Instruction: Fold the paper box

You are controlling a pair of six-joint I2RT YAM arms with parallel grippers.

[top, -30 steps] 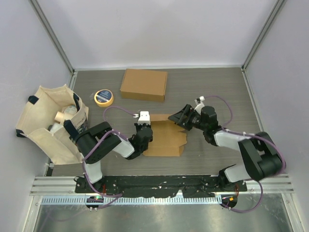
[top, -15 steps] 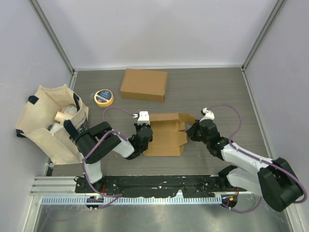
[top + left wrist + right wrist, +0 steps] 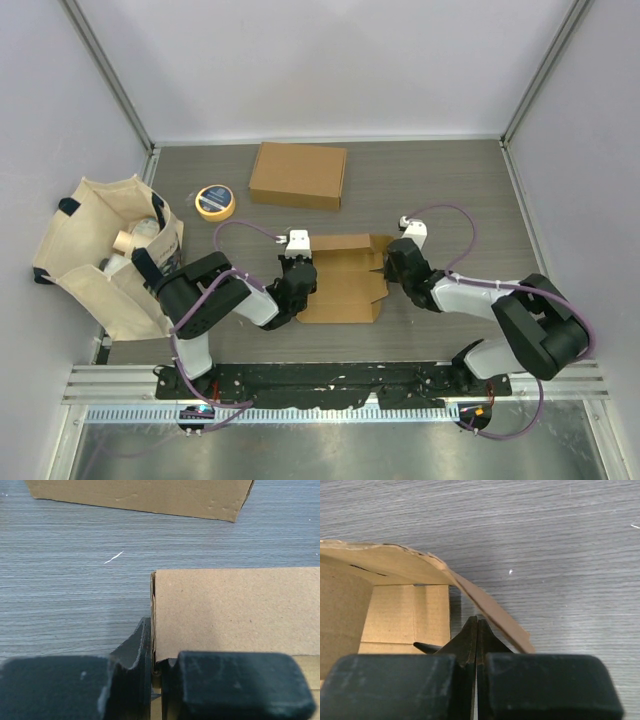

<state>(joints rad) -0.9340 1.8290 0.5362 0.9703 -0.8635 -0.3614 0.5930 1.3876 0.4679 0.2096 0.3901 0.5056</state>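
Observation:
The brown paper box (image 3: 345,285) lies partly folded on the table between the arms. Its left wall (image 3: 153,605) stands upright, and my left gripper (image 3: 297,264) (image 3: 154,647) is shut on that wall's far end. A box panel (image 3: 235,610) spreads to the right of the fingers. My right gripper (image 3: 388,266) (image 3: 477,622) is shut with nothing between its jaws, its tips just under a curved side flap (image 3: 490,610) at the box's right end. The box's inner panel (image 3: 402,615) shows to the left of it.
A closed brown box (image 3: 298,174) (image 3: 140,495) sits at the back. A yellow tape roll (image 3: 214,201) lies to its left. A cloth tote bag (image 3: 110,255) with items stands at the far left. Grey walls enclose the table.
My right gripper was open to the right of the box; it has shut and moved down to the box's right flap. The left gripper has kept its hold.

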